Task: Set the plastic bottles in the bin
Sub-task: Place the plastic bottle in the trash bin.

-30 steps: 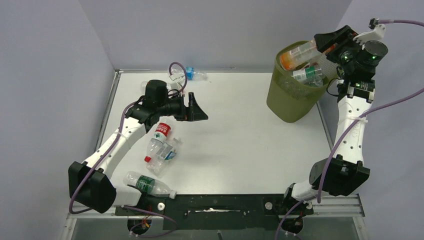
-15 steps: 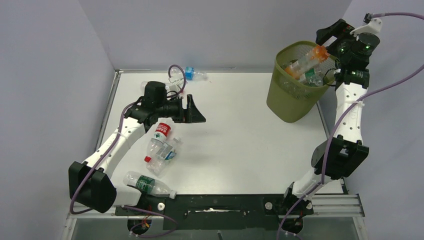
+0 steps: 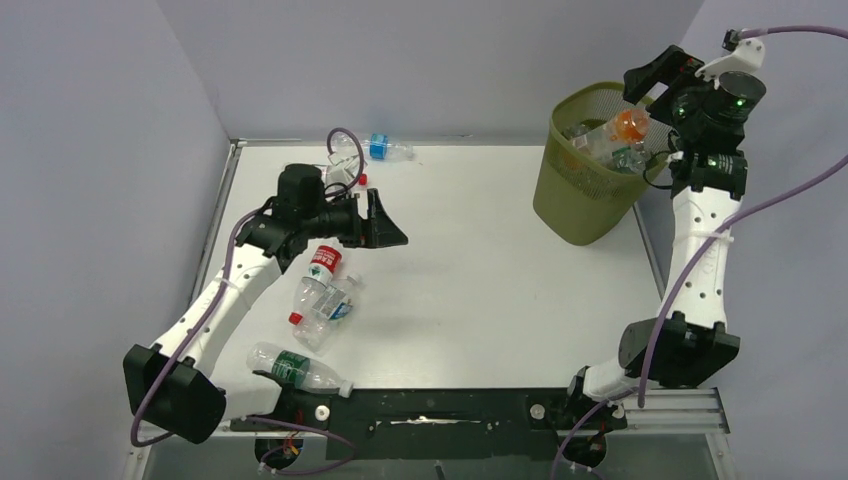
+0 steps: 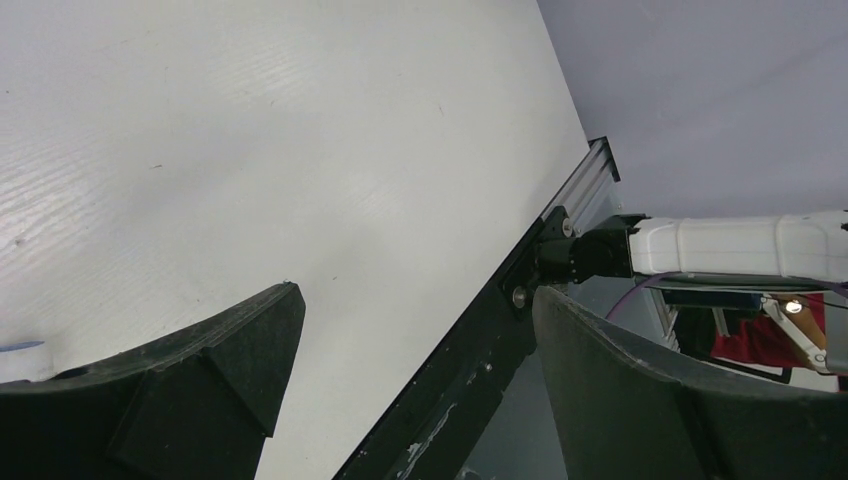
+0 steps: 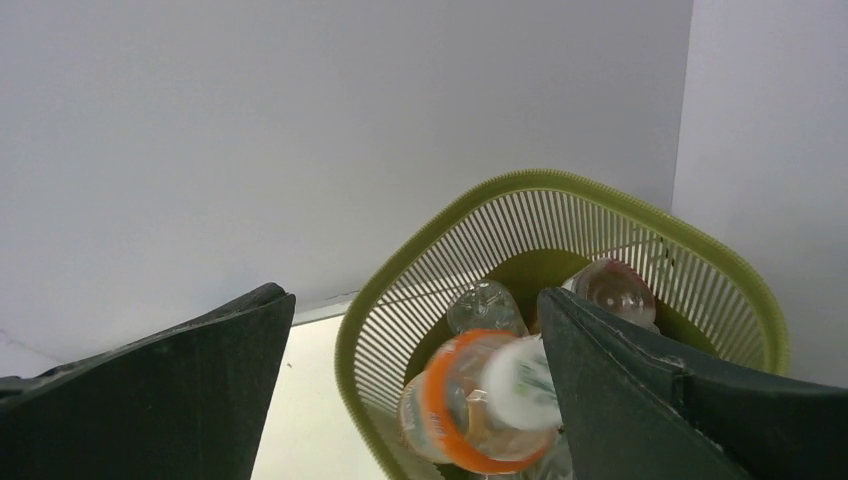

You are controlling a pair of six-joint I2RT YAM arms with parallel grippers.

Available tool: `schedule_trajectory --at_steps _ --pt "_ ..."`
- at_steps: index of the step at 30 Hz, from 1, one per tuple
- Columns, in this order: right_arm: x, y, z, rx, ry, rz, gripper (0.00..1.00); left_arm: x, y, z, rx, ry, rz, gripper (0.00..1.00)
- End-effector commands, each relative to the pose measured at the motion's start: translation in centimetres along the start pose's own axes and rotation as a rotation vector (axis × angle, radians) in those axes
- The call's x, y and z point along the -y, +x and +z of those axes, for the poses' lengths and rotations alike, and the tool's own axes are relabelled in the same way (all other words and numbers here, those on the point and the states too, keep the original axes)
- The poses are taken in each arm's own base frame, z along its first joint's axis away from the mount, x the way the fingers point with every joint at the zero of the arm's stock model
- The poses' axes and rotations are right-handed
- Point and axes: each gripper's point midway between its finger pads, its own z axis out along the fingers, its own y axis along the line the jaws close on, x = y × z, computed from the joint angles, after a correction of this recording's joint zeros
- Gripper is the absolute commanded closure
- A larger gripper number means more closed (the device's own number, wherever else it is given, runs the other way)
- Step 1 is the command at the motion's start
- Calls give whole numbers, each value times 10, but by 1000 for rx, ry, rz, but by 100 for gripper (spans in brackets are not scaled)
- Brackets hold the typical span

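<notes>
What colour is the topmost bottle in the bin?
The bottle is orange; right wrist view shows it best.

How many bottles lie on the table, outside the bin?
5: blue-label bottle at the far edge; red-capped bottle partly behind the left arm; red-label bottle and crumpled bottle mid-left; green-label bottle near front. The left arm may hide more.

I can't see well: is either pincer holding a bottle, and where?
Nothing is held. The left pincer and right pincer are open and empty.

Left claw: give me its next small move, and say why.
Probably bring the left claw toward the near-left and down over the red-labelled bottle. The claw is open and empty above bare table. That bottle lies closest to it on the table, not yet in the bin.
</notes>
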Motion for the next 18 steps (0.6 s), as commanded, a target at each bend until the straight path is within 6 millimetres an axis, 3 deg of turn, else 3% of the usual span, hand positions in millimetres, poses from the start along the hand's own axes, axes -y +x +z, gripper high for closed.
schedule_trajectory --at_steps 1,10,15,18 --pt "-17 -35 -46 85 -3 -68 2 23 -22 -23 98 -1 34 14" --pt "-11 -21 -58 20 1 -63 2 22 -18 -30 136 -47 -27 14" --pt "-36 -27 -78 22 -93 -55 2 8 -33 -37 195 -155 -32 14" --pt "-55 -13 -94 -12 -177 -5 2 -6 -51 -31 220 -219 -33 14"
